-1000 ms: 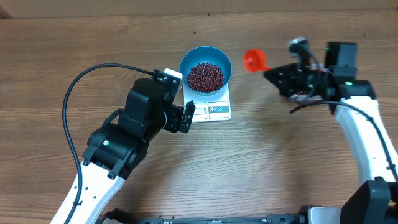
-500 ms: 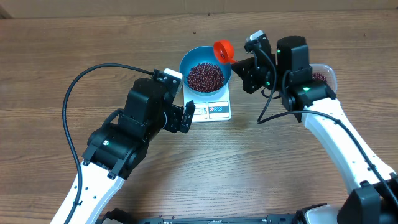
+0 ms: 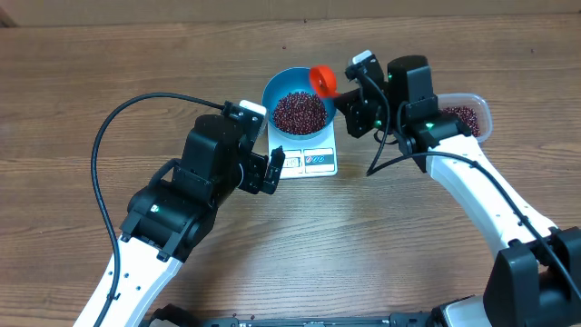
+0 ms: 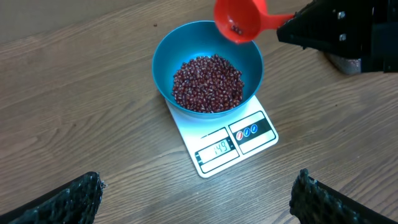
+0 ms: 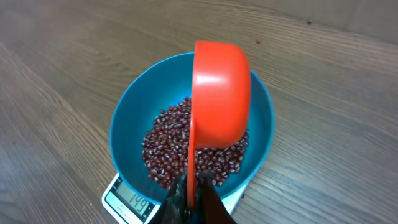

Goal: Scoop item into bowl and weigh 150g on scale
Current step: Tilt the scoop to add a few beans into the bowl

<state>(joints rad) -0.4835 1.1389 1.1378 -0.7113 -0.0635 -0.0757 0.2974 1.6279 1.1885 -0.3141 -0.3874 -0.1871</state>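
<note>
My right gripper (image 5: pixel 189 200) is clenched on the handle of the red scoop (image 5: pixel 221 93), which is tipped on its side over the rim of the blue bowl (image 4: pixel 163 62). In the left wrist view a few beans cling inside the scoop. The beans (image 4: pixel 207 83) lie heaped in the bowl, just below and ahead of my right fingers. The bowl sits on the white scale (image 4: pixel 205 132), whose display (image 4: pixel 219 148) reads 149. My left gripper (image 4: pixel 198 186) hangs with jaws spread wide, grasping nothing, near the scale's display edge. A clear tub (image 3: pixel 487 116) holding more beans sits beside my right arm.
</note>
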